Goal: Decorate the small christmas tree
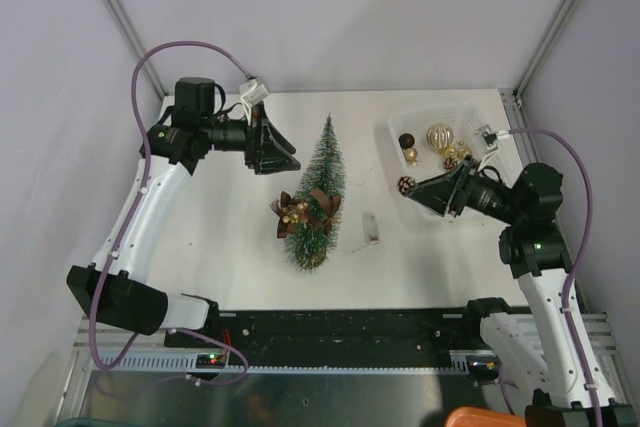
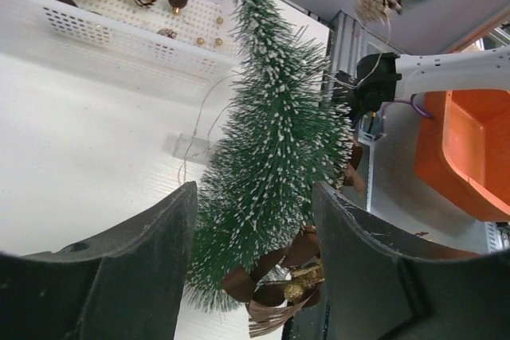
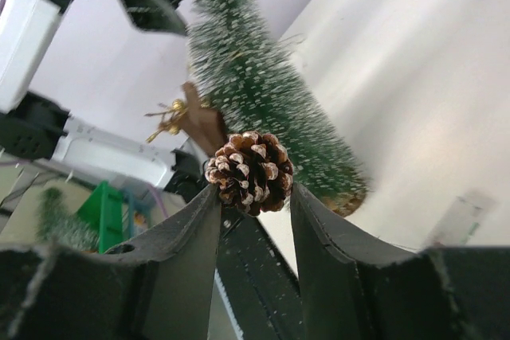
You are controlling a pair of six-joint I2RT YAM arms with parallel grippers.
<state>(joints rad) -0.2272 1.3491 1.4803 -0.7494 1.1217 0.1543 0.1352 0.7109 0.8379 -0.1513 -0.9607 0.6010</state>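
Fingers [image 3: 183,244] of the right arm pinch a pinecone [image 3: 249,173] right of the small christmas tree [image 1: 322,187] standing on the table [image 1: 220,237], so ease it leftward into bare upper bristles, while spread left fingers [image 2: 135,276] hover at the tree's left.

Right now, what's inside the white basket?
White basket: large gold bauble, brown bauble, smaller gold ones. The right arm hides its near part.
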